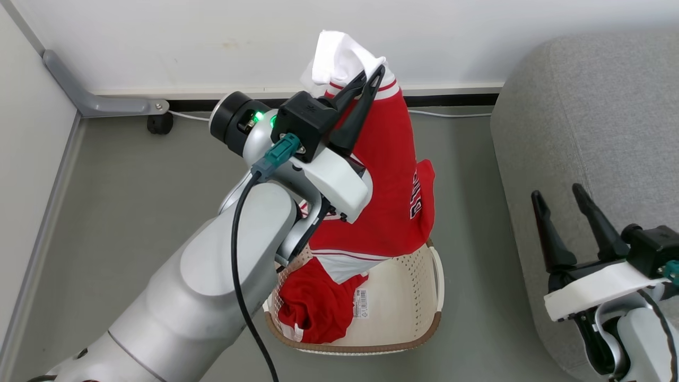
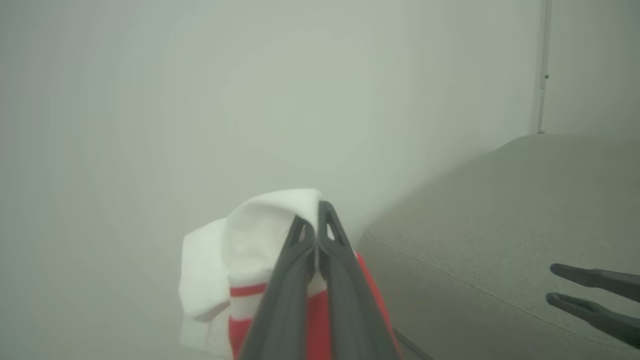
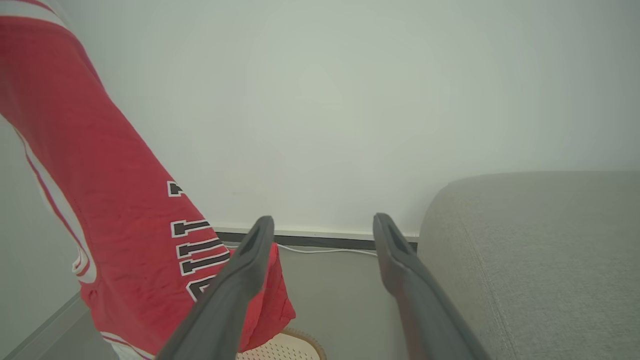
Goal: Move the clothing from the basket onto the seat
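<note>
My left gripper (image 1: 371, 77) is shut on the white collar end of a red garment (image 1: 395, 175) with lettering, held high so it hangs down to the basket. In the left wrist view the closed fingers (image 2: 320, 220) pinch the white and red cloth (image 2: 250, 240). A second red garment (image 1: 318, 305) lies crumpled inside the cream basket (image 1: 419, 329), beside its paper label. The grey seat (image 1: 589, 132) stands to the right of the basket. My right gripper (image 1: 557, 196) is open and holds nothing, hovering at the seat's left edge. The hanging garment (image 3: 115, 220) fills the left of the right wrist view.
A white wall with a dark baseboard (image 1: 451, 100) runs behind the basket, with a thin white cable (image 1: 451, 113) along the floor. A grey bracket and a black caster (image 1: 159, 123) sit at the back left. Grey floor (image 1: 132, 201) spreads left of the basket.
</note>
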Tool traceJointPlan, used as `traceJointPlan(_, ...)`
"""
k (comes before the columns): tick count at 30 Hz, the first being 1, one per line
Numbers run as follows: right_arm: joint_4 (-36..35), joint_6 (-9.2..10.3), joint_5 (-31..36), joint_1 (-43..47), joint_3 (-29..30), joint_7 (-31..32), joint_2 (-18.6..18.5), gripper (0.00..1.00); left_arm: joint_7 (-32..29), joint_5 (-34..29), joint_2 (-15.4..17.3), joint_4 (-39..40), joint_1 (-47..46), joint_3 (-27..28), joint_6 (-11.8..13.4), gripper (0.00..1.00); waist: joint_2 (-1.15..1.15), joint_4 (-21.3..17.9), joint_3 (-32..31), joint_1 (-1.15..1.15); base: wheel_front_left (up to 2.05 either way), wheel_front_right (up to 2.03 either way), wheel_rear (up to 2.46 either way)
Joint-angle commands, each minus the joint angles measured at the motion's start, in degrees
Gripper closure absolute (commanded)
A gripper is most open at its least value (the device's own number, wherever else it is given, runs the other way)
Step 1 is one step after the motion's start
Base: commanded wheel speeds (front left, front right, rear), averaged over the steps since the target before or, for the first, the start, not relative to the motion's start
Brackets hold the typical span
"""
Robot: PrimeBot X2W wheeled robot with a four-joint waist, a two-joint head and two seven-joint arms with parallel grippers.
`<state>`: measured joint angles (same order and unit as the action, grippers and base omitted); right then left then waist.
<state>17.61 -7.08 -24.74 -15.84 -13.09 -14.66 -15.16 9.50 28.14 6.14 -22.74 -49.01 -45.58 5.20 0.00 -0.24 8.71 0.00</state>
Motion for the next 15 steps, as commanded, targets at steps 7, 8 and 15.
traceJointPlan(7, -2.11, -0.41, -2.45, -3.07, -6.83, -0.34, -3.12, 0.0, 0.12, -0.62, 0.17, 2.63, -3.46, 0.86, 1.17, 1.0, 0.0, 0.32, 0.66, 0.0, 0.0, 0.0, 0.0)
traceJointPlan(8, -2.28, -0.41, -2.98, -3.82, -7.77, -0.34, -3.61, 0.0, 0.19, -0.62, 0.06, 2.69, -3.45, 0.69, 1.17, 1.0, 0.0, 0.39, 0.69, 0.0, 0.0, 0.0, 0.0)
traceJointPlan(15, -1.82, -0.41, -5.74, -9.24, -16.73, -0.34, -8.09, 0.0, 0.59, -0.53, -0.87, 3.06, -3.48, -0.69, 0.86, 1.0, 0.0, 1.13, 0.94, 0.0, 0.0, 0.0, 0.0)
